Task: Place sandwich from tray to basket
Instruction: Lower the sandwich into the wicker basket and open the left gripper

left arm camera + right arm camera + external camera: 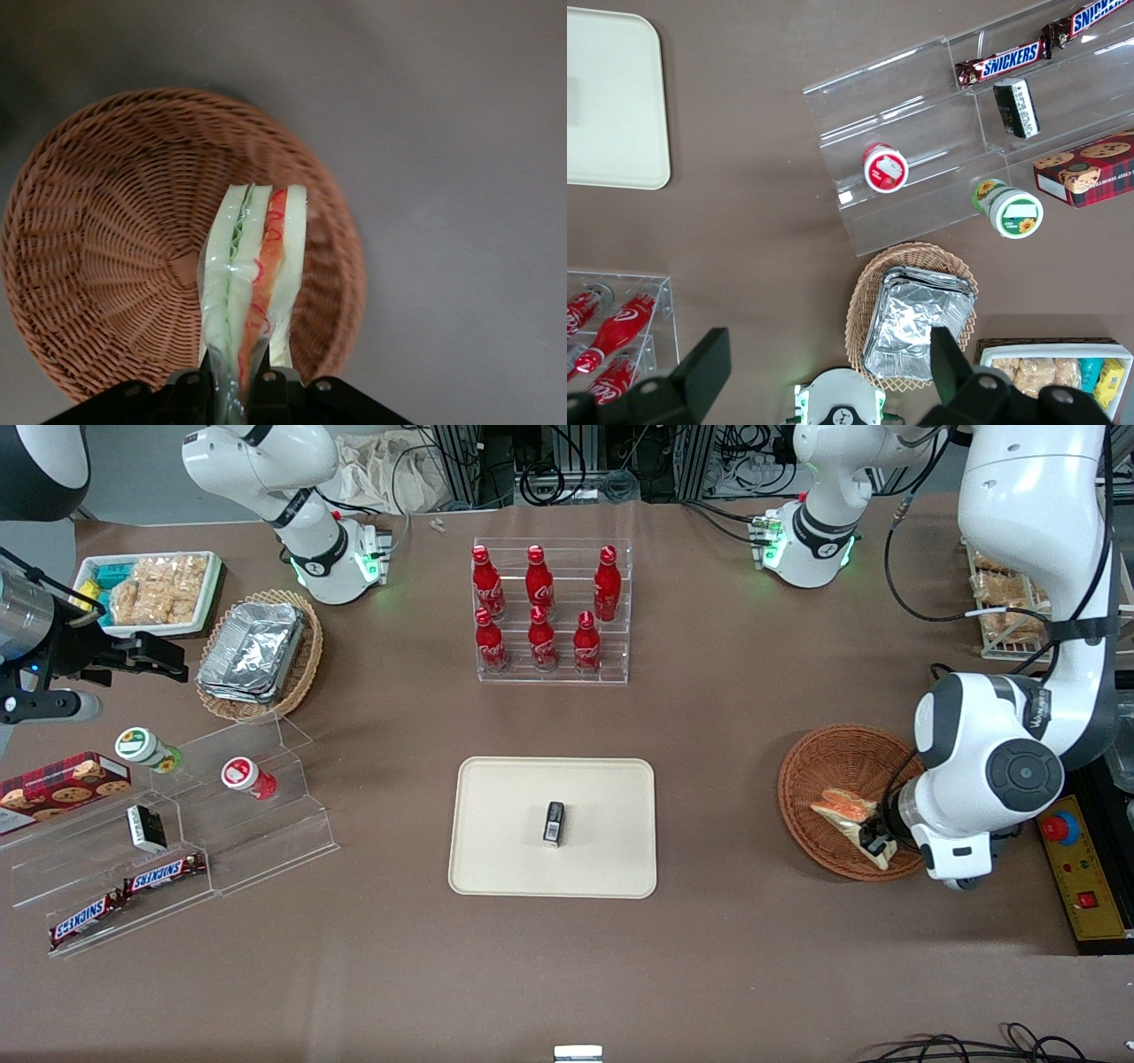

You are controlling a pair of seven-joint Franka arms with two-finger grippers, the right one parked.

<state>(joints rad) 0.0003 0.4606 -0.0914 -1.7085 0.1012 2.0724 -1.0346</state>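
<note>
Sandwich (pixel 257 274), white-bread wedge, clear-wrapped, in narrow pinch of L gripper (pixel 237 370) over round brown wicker basket (pixel 106 230); lower gently, clear near rim.

White-and-grey arm (pixel 1032 505), black cables (pixel 1107 487)

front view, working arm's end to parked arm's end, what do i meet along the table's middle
Brown basket, cream tray, clear stand of snacks. Left out for overlap: the gripper, holding the sandwich at the basket.
</note>
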